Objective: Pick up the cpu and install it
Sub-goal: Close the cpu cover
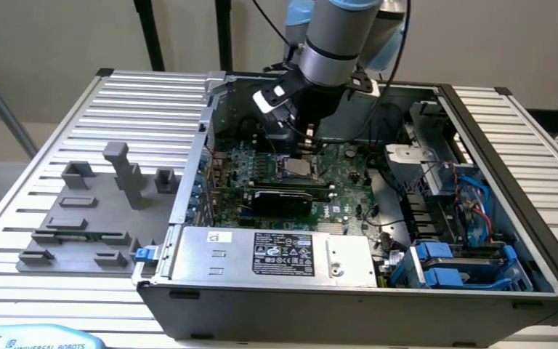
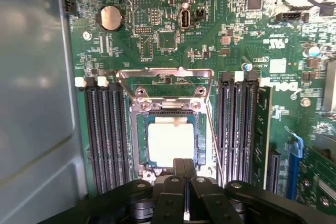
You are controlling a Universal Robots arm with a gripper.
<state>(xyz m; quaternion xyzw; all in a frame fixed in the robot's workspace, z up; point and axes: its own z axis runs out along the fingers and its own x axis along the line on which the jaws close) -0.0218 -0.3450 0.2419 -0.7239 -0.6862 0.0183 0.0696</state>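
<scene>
**Exterior view:** The arm reaches down into the open case, a dark metal box on a ribbed aluminium table. The gripper hangs just above the cpu, a small silvery square lying flat on the green board, toward the far side of the case. Grey plastic blocks stand well apart on the exterior view's left.

**Wrist view:** The gripper has its black fingers pressed together and pinches nothing. Its tips sit over one edge of the cpu. The chip is matte pale metal and lies square in its socket, between banks of ribbed black slots. The steel frame is swung open, and the thin wire lever looks unlatched.

Seating seems done and locking is not yet done. Any further contact calls for a light, straight touch that does not skew the chip.
</scene>
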